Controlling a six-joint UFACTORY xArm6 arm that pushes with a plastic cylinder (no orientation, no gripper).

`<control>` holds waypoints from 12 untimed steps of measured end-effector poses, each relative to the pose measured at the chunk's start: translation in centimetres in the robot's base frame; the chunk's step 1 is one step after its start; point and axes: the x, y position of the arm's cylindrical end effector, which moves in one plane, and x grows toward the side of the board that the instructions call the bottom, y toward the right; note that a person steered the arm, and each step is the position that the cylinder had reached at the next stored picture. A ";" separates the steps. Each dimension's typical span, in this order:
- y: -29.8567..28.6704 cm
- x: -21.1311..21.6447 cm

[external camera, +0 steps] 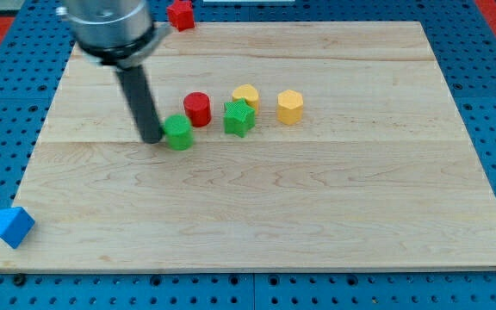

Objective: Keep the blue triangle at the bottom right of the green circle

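Camera view shows my tip [151, 138] resting on the worktop [317, 224], touching or just beside the left side of the green circle [178, 133], which sits left of centre in the upper half of the board. No jaws exist on this rig, only the straight dark rod, so there is nothing spread or pressed together to report.

Away at the bottom-left corner of the worktop, the blue triangle [10, 226] hangs half over the edge, well apart from everything else. From my tip it lies down and to the view's left; from the green circle it lies at the bottom left, not the bottom right the task asks for. That is the relation the next move turns on: I judge the triangle would have to be carried along the bottom edge toward the view's right, or the circle shifted toward the left edge past the triangle. Its long axis I cannot make out.

Near the circle stand a red cylinder [197, 108], a green star [239, 117], a yellow block [246, 94] behind the star and a yellow hexagon [289, 106]. A red block [180, 15] sits at the top edge. No writing or labels are readable.
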 end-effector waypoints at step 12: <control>-0.9 3.9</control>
